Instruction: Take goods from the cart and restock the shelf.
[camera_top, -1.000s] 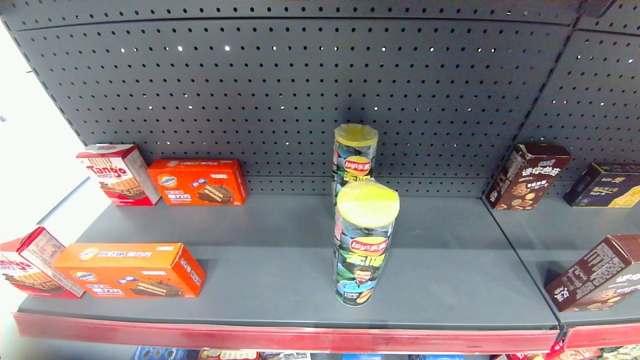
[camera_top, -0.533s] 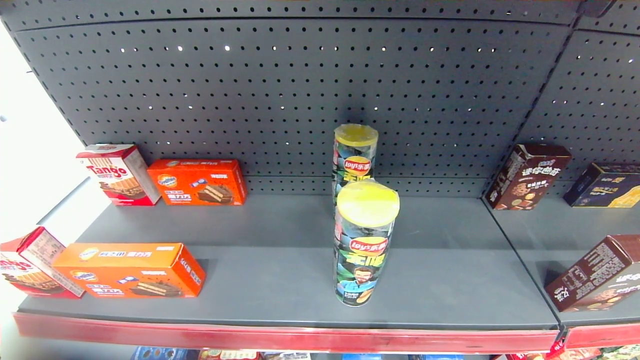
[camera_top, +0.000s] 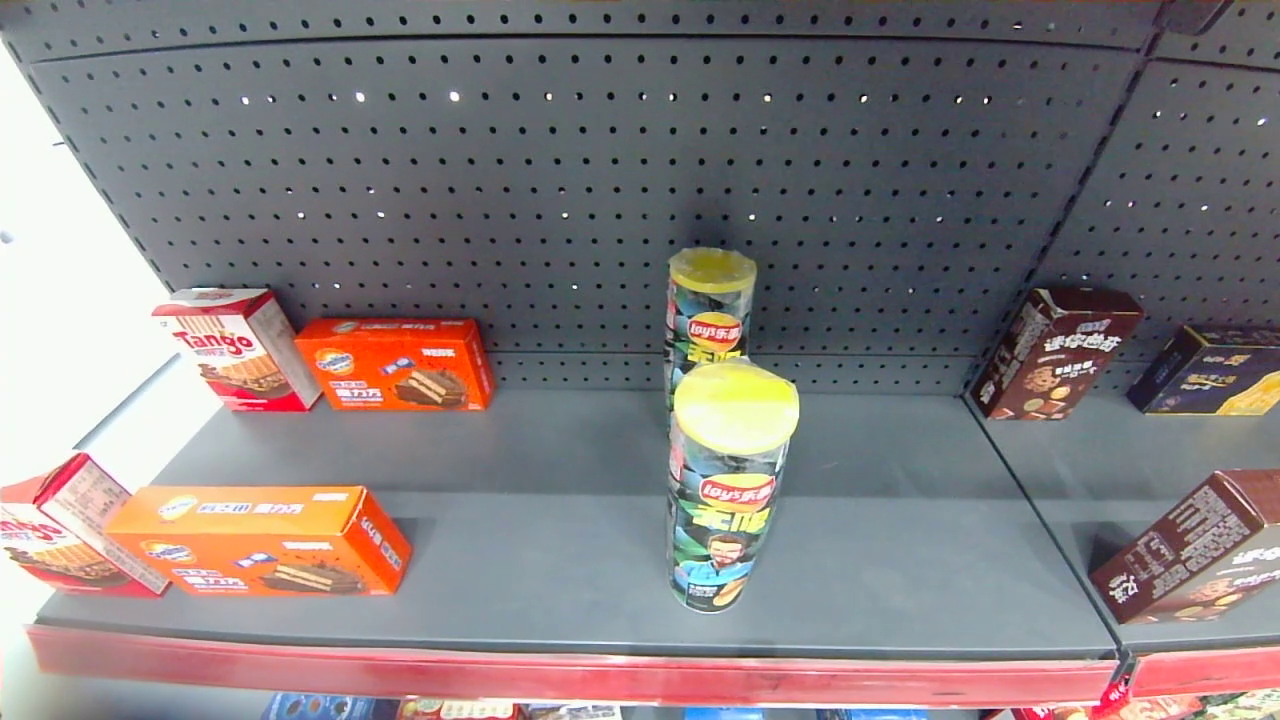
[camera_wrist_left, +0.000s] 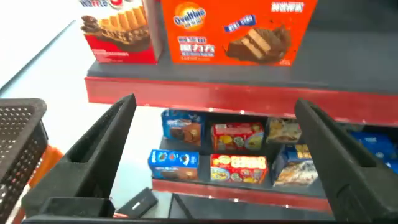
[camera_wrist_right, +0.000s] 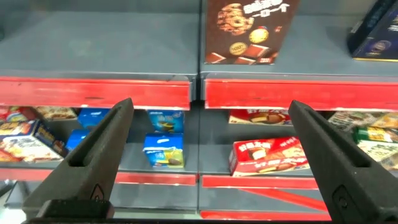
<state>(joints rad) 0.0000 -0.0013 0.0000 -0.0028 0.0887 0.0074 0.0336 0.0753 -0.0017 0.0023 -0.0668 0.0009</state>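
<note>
Two chip cans with yellow lids stand upright on the grey shelf (camera_top: 560, 560), one in front (camera_top: 728, 490) and one behind it (camera_top: 708, 305) by the pegboard. At the shelf's left end lie two orange wafer boxes (camera_top: 262, 540) (camera_top: 398, 362) and two red wafer boxes (camera_top: 238, 347) (camera_top: 60, 530). My left gripper (camera_wrist_left: 211, 168) is open below the shelf's red front edge, facing the front orange box (camera_wrist_left: 233, 32). My right gripper (camera_wrist_right: 211, 162) is open in front of the lower shelves, under a brown cookie box (camera_wrist_right: 249, 31).
Brown cookie boxes (camera_top: 1050, 352) (camera_top: 1190, 548) and a dark blue box (camera_top: 1205, 370) sit on the neighbouring shelf section to the right. Lower shelves hold blue and red snack packs (camera_wrist_left: 174, 167) (camera_wrist_right: 267, 155). A black wire basket (camera_wrist_left: 22, 146) is at the left wrist view's edge.
</note>
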